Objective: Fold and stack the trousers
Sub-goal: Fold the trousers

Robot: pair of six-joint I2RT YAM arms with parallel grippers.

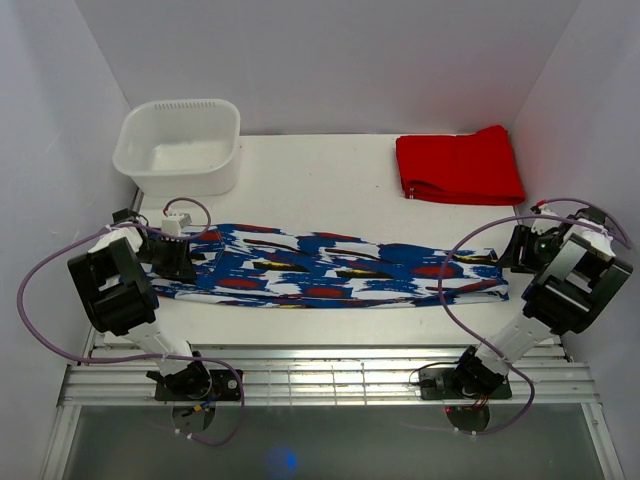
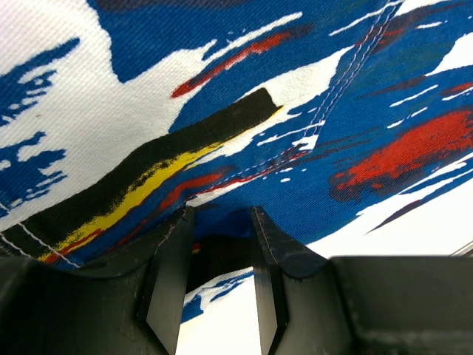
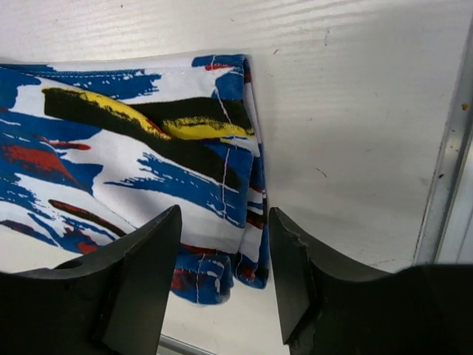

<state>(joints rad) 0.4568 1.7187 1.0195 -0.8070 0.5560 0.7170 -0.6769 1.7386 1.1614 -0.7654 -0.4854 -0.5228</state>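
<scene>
the long soft printed trousers (image 1: 330, 265), a busy blue, white and red pattern with black and yellow streaks, are laid out flat and stretched sideways across the white worktop (image 1: 320, 170), roughly in the middle. one end is by the left arm and the other by the right arm. they look folded lengthwise into one long strip, but i can't be sure of the layers.

the left tool (image 2: 222, 218) is right at the left end of the strip. in the left wrist view the print fills nearly the whole frame. the fabric edge runs in between the two black fingers (image 2: 166, 288), which sit fairly close together. can't tell if it's actually pinching the cloth or just sitting around it, since it's dark in the gap.

the right tool (image 3: 224, 218) is at the far right end, over the hem corner. its fingers are clearly apart and a bit of the hem shows in the gap between them. nothing is clamped from what i can see.

at the back left of the worktop there's a white rectangular plastic tub (image 1: 180, 145), just beyond the left end of the trousers. at the back right there's a plain red folded garment (image 1: 458, 165), apart from the printed strip.
</scene>
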